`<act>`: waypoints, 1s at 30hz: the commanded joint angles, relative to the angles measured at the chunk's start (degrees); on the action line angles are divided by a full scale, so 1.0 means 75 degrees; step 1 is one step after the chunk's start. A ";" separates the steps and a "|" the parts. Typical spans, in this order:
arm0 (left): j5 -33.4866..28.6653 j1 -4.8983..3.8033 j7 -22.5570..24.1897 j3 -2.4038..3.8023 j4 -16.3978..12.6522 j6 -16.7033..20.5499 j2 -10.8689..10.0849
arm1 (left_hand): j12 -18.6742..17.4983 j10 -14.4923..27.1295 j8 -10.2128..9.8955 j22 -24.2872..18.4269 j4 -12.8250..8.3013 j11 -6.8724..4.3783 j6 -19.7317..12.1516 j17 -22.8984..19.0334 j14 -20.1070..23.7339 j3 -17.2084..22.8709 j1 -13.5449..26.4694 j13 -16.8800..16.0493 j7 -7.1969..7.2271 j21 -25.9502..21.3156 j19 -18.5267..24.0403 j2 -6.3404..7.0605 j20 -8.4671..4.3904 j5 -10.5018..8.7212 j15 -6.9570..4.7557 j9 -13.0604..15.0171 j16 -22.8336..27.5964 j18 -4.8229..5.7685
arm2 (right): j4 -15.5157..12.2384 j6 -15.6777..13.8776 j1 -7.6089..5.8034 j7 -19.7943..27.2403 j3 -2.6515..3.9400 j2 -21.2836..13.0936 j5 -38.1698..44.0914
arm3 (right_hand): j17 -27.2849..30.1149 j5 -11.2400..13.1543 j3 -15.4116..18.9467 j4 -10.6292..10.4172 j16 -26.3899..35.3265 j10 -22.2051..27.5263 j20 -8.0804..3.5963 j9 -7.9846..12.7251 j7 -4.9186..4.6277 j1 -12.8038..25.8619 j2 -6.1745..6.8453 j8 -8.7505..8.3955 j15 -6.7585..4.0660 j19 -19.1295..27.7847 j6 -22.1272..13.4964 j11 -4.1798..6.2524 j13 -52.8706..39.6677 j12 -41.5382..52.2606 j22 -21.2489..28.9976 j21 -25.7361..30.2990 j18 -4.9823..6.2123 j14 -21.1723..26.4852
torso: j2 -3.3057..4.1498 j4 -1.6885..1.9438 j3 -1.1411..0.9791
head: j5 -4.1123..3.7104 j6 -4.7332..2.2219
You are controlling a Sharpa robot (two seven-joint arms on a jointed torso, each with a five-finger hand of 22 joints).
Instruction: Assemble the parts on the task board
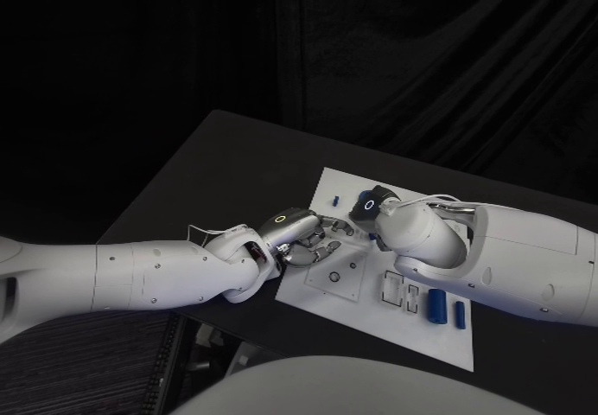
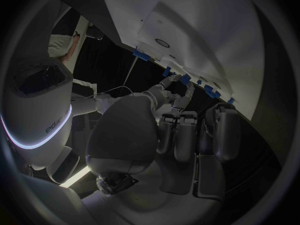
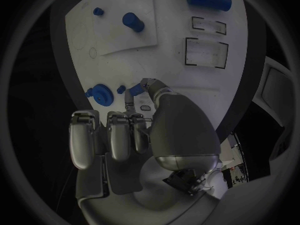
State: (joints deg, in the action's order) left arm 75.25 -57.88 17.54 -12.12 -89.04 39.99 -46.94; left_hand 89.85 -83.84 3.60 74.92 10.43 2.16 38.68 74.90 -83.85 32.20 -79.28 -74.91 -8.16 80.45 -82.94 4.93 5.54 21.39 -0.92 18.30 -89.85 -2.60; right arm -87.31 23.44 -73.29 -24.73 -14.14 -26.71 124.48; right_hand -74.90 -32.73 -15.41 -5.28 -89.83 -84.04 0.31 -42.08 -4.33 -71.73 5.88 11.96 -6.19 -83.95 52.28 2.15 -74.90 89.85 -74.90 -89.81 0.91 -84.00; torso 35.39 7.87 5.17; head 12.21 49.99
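The task board (image 1: 374, 324) looks matt white; the parts (image 1: 437, 306) glossy blue plastic; the table (image 1: 212, 164) matt black.

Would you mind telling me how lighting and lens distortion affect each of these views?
Head view: dark surroundings, the task board stands out brightly. Left wrist view: fisheye bends the board's edges, the left hand sits in shadow. Right wrist view: curved edges, dark rim, the right hand evenly lit.

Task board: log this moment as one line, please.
left hand: over task board, grasp unclear | right hand: pinching small blue part | two blue cylinders loose on board
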 commanded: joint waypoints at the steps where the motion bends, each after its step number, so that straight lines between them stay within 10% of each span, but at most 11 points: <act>1: -0.0035 -0.0014 0.0070 0.0005 -0.0017 -0.0021 0.0021 | 0.0019 -0.0821 0.0027 0.1422 0.0019 0.0027 0.0057 0.2013 -0.0821 -0.0033 0.0060 -0.2012 0.0016 0.0005 0.0009 0.0005 -0.0024 0.0032 0.0005 -0.0006 -0.0020 -0.0017 | 0.0051 -0.0261 0.0064 -0.0090 0.0001 0.0032 0.0153 | -0.2013 0.0173 -0.0001 0.0061 -0.0022 -0.0794 -0.0034 -0.0125 0.0286 0.0098 0.0013 -0.0081 -0.0040 -0.0806 0.0309 0.0052 -0.2013 0.0020 -0.2013 -0.0026 -0.0121 -0.0801 | 0.0008 -0.0030 0.0003 | 0.0051 0.0002; 17: -0.0035 -0.0013 0.0070 0.0005 -0.0008 -0.0041 0.0033 | 0.0019 -0.0821 0.0035 0.1423 0.0020 0.0034 0.0123 0.2013 -0.0821 -0.0040 0.0064 -0.2012 0.0007 0.0004 0.0008 0.0009 -0.0020 0.0030 0.0010 -0.0001 -0.0020 -0.0017 | 0.0154 -0.0340 0.0181 0.0012 0.0002 0.0105 0.0154 | -0.2013 0.0611 0.0004 0.0153 -0.0022 -0.0794 -0.0023 -0.0087 0.0265 0.0138 0.0016 -0.0295 -0.0026 -0.0806 0.0167 0.0041 -0.2013 0.0020 -0.2013 -0.0026 -0.0121 -0.0801 | 0.0005 -0.0015 -0.0004 | 0.0128 0.0002; 30: -0.0035 -0.0010 0.0073 0.0005 0.0048 -0.0049 0.0068 | 0.0019 -0.0821 0.0035 0.1426 0.0020 0.0037 0.0132 0.2013 -0.0821 -0.0043 0.0065 -0.2012 0.0003 0.0008 0.0004 0.0011 -0.0017 0.0030 0.0013 -0.0010 -0.0020 -0.0016 | 0.0239 -0.0784 0.0215 0.0124 0.0002 0.0106 0.0154 | -0.2013 0.1123 0.0041 0.0138 -0.0022 -0.0794 0.0035 0.0278 0.0191 0.0327 0.0035 -0.0928 0.0039 -0.0796 -0.0470 -0.0014 -0.2013 0.0020 -0.2006 -0.0008 -0.0116 -0.0801 | -0.0007 -0.0032 0.0025 | 0.0217 0.0002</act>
State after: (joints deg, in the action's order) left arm 75.25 -57.88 17.56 -12.11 -88.63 39.87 -46.59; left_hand 89.85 -83.84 3.60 74.91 10.43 2.16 39.32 74.95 -83.85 32.20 -79.28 -74.91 -8.19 80.45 -82.94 4.93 5.54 21.39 -0.92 18.30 -89.85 -2.60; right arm -85.56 19.90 -71.87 -24.19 -14.12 -25.87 125.01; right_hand -74.90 -24.49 -15.43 -4.33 -89.83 -84.04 0.31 -40.13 -2.95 -69.42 5.66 5.23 -6.19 -83.95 49.07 2.15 -74.90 89.85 -74.93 -89.81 0.91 -83.99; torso 35.38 7.64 5.33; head 13.79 49.98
